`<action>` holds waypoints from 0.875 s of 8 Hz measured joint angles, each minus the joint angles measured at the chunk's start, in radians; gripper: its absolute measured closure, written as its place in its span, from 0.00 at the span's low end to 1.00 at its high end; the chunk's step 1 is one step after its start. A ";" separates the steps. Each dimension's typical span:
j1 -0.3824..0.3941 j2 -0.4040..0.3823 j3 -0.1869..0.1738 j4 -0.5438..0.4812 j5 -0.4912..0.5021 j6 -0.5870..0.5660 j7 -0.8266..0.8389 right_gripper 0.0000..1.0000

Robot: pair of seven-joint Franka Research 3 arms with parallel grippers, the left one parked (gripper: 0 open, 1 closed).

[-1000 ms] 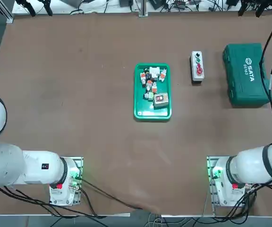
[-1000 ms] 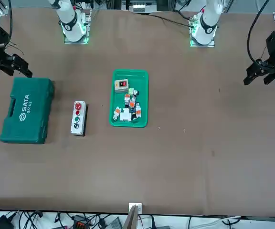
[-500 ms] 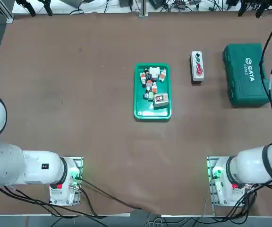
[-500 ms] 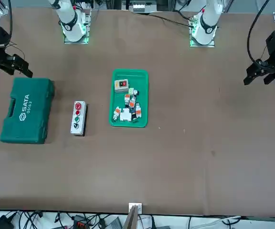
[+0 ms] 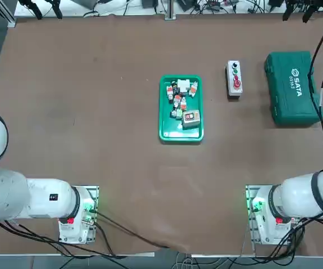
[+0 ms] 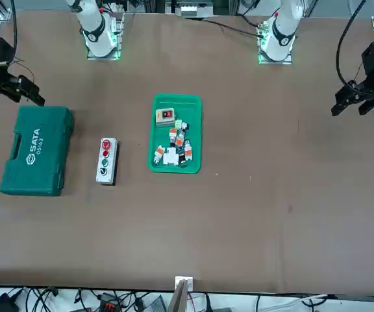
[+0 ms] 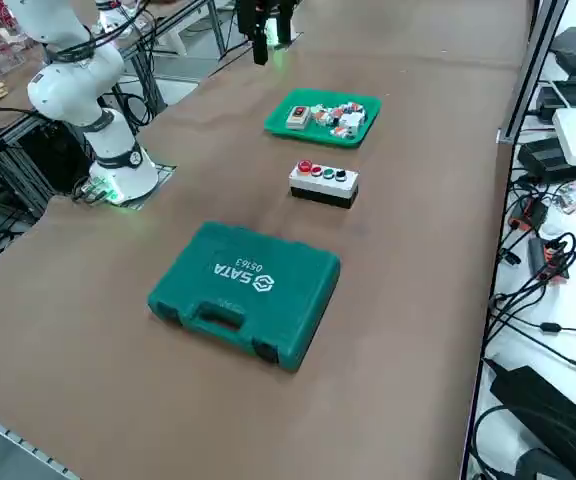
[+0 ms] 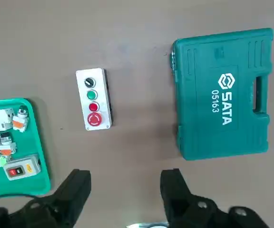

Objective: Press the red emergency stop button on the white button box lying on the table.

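Note:
The white button box (image 5: 234,79) lies on the brown table (image 5: 94,112) between a green tray and a green case. Its buttons run in a row, and the red emergency stop button (image 5: 236,84) is the large one at the end nearest the robot. The box (image 8: 93,99) and red button (image 8: 94,119) also show in the wrist view, and in the side view the box (image 7: 323,185) and button (image 7: 305,167). My right gripper (image 8: 125,178) hangs high above the table, open and empty, well apart from the box. Seen from the front, the gripper (image 6: 32,95) hovers beyond the case's back corner.
A green SATA case (image 5: 294,88) lies to the right of the box. A green tray (image 5: 181,134) at the table's middle holds several small parts and a grey block with a red face (image 5: 190,117). Cables crowd the far edge (image 5: 206,7).

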 joint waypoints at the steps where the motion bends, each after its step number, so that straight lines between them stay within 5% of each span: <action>1: 0.000 0.005 0.000 0.000 0.000 0.000 -0.002 0.19; 5: 0.022 0.014 0.003 0.000 0.002 -0.004 -0.010 0.98; 7: 0.024 0.027 0.003 -0.001 0.002 -0.013 -0.010 0.99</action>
